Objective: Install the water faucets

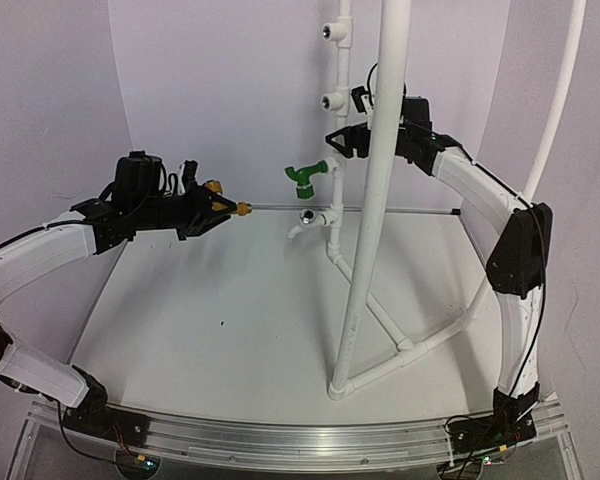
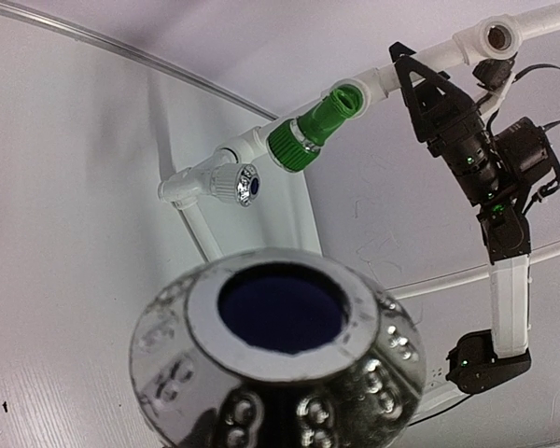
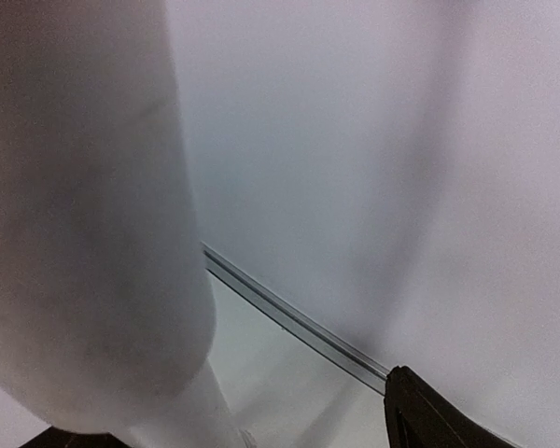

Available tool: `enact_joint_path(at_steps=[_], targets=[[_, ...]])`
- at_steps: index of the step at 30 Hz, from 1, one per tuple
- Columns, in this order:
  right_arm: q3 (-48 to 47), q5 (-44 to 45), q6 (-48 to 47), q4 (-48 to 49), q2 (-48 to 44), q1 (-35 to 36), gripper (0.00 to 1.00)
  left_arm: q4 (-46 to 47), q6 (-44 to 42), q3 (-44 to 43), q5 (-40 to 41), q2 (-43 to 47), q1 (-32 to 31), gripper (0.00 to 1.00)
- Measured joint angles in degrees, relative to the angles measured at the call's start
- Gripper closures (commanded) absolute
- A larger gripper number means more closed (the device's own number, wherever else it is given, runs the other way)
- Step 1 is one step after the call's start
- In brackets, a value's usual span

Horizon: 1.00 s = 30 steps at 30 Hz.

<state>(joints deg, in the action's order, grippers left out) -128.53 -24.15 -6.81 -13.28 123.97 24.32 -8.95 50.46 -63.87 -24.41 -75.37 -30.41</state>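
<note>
My left gripper [image 1: 212,205] is shut on the brass faucet [image 1: 232,207] and holds it level above the table, threaded end toward the pipe stand. In the left wrist view its chrome knob [image 2: 280,355] with a blue centre fills the foreground and hides my fingers. The green faucet [image 1: 306,178] sits on the thin upright pipe and also shows in the left wrist view [image 2: 310,131]. My right gripper [image 1: 342,140] is open, its jaws astride that pipe just above the green faucet. In the right wrist view one dark finger [image 3: 429,420] stands apart from the blurred pipe [image 3: 93,233].
A white tap with a chrome knob [image 1: 302,220] sits below the green faucet and shows in the left wrist view [image 2: 235,183]. Two open tee sockets [image 1: 330,100] face left higher on the pipe. A thick curved white pipe [image 1: 375,200] rises in front of my right arm.
</note>
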Motion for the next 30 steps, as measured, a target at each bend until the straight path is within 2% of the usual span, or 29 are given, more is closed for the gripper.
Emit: enact_joint_path(at_steps=[3, 6, 11, 14, 17, 22, 30], targets=[[0.6, -0.1, 0.9, 2.9, 0.0, 0.0, 0.28, -0.2, -0.2, 0.0, 0.3, 0.0, 0.0, 1.0], [0.7, -0.7, 1.5, 5.2, 0.1, 0.0, 0.42, -0.2, -0.5, 0.0, 0.5, 0.0, 0.0, 1.0], [-0.2, -2.3, 3.3, 7.1, 0.8, 0.2, 0.82, -0.4, -1.0, -0.6, 0.6, 0.0, 0.0, 1.0], [0.2, -2.0, 2.1, 7.9, 0.7, 0.7, 1.0, -0.7, -1.1, -1.3, 0.8, 0.0, 0.0, 1.0], [3.0, -1.0, 2.1, 10.7, -0.4, 0.7, 1.0, -1.2, -1.1, -2.1, 1.1, 0.0, 0.0, 1.0], [12.7, 2.5, 2.8, 15.2, -6.3, 0.9, 1.0, -1.2, -1.1, -3.8, 1.1, -0.4, 0.0, 1.0], [25.0, 3.9, 3.1, 17.5, -15.4, 1.0, 1.0, -1.2, -1.0, -8.7, -0.6, -3.5, 0.0, 1.0]])
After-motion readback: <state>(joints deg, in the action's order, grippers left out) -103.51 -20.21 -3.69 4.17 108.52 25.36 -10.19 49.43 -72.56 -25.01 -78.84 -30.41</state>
